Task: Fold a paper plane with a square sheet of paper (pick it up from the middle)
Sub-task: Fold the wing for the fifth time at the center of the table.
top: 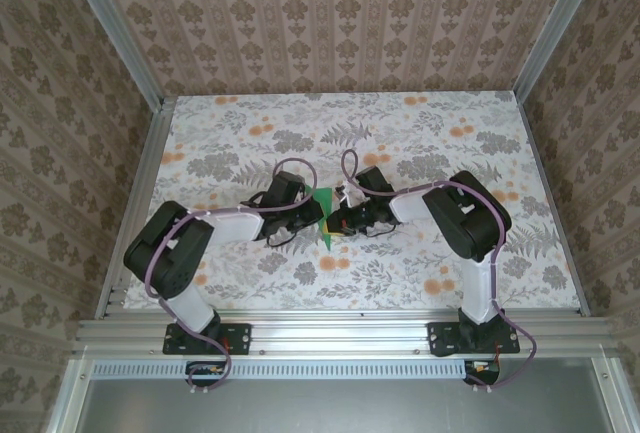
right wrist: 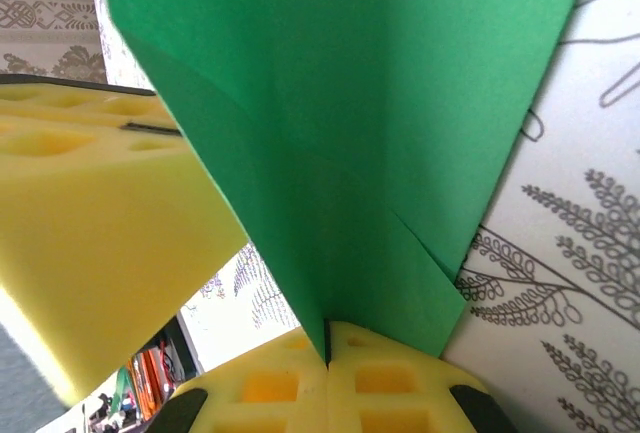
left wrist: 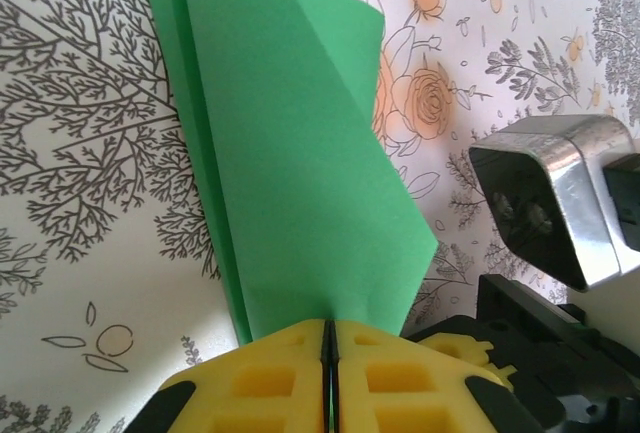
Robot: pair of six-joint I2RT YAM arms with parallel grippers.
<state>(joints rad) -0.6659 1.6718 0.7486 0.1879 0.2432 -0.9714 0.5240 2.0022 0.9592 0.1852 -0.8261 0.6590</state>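
Risk first: both arms work one thin green sheet (left wrist: 300, 153) from opposite sides. If they pull apart or twist out of sync, it tears or slips at the crease, and a slack pinch lets the fold spring back. L gripper (left wrist: 330, 341) is slightly open over the sheet, R gripper clamped tight on it. Sheet's part-folded, held by R gripper mid-table (top: 420, 263), prob just off the surface, hard to tell from above

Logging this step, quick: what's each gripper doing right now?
Left gripper: slightly open over the folded green paper.
Right gripper: shut on the same paper.
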